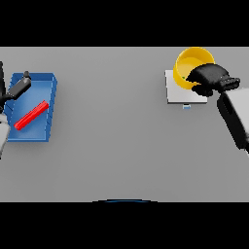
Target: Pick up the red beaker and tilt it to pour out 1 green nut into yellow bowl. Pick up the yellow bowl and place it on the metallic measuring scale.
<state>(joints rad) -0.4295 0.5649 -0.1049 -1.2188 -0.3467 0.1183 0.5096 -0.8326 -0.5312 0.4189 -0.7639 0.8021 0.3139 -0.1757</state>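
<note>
Gripping the yellow bowl [190, 63] above the scale [176, 92], right hand [208, 78]; possibly a green speck inside

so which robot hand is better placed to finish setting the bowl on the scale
Right. The right robot hand is curled round the yellow bowl, which is already over the scale. The left robot hand is far off, over the blue tray.

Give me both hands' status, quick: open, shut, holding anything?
Left hand: over the blue tray, holding nothing; fingers cannot be told.
Right hand: shut on the yellow bowl, which is held above the metallic scale.
</note>
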